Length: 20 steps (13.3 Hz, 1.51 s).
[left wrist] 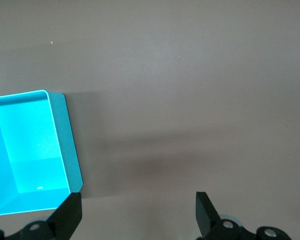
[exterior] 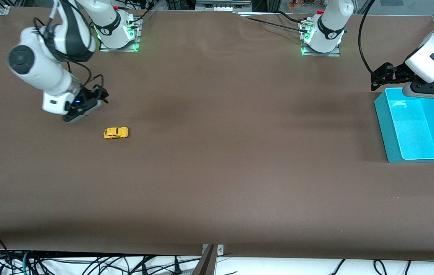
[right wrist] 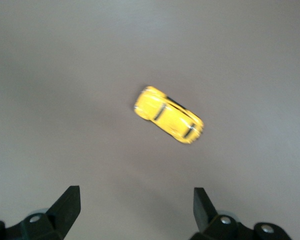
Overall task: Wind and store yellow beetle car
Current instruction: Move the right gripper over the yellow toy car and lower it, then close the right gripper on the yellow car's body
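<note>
The yellow beetle car (exterior: 115,132) stands on its wheels on the brown table, toward the right arm's end. It also shows in the right wrist view (right wrist: 169,121). My right gripper (exterior: 82,113) hangs well above the table just beside the car, a little farther from the front camera; its jaws are open and empty (right wrist: 136,200). My left gripper (exterior: 417,91) waits over the edge of the teal bin (exterior: 387,126) that lies farthest from the front camera; it is open and empty (left wrist: 138,202).
The teal bin, also in the left wrist view (left wrist: 60,130), is empty and stands at the left arm's end of the table. The two arm bases (exterior: 117,34) (exterior: 322,38) stand along the table's edge farthest from the front camera.
</note>
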### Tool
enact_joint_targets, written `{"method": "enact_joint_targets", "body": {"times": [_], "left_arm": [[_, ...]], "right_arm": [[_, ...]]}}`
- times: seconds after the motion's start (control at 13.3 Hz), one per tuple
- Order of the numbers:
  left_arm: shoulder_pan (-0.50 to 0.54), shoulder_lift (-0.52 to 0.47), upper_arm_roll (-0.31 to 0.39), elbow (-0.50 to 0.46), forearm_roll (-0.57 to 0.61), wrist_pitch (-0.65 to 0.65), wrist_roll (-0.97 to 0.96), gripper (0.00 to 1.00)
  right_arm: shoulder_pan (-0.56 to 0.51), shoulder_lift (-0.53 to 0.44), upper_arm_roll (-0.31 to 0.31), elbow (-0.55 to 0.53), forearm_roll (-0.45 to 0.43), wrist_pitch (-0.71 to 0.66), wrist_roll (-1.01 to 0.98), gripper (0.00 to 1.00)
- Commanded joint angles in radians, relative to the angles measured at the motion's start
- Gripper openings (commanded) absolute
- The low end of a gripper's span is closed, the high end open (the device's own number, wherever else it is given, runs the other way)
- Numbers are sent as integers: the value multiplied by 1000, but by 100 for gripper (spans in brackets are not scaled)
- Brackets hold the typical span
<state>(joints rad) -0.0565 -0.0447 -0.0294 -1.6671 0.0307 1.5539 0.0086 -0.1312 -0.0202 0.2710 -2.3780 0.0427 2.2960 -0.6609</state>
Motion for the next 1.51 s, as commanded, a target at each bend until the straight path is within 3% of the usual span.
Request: {"method": "enact_joint_targets", "body": {"times": [0.0, 0.23, 0.38, 0.75, 1.43], "left_arm": [[3, -11, 0, 3, -17, -20, -2, 100], [1, -11, -1, 3, -17, -20, -4, 100], [1, -11, -1, 3, -17, -21, -4, 100], [0, -11, -3, 3, -17, -21, -7, 100], [0, -11, -1, 3, -17, -21, -6, 100]], "right_arm": [[-28, 25, 22, -47, 2, 97, -327, 100], [-53, 138, 22, -44, 0, 259, -686, 100], [-54, 207, 22, -29, 0, 334, -801, 100], [-56, 308, 43, -23, -1, 451, -887, 100], [-82, 388, 42, 49, -1, 459, -990, 99]]}}
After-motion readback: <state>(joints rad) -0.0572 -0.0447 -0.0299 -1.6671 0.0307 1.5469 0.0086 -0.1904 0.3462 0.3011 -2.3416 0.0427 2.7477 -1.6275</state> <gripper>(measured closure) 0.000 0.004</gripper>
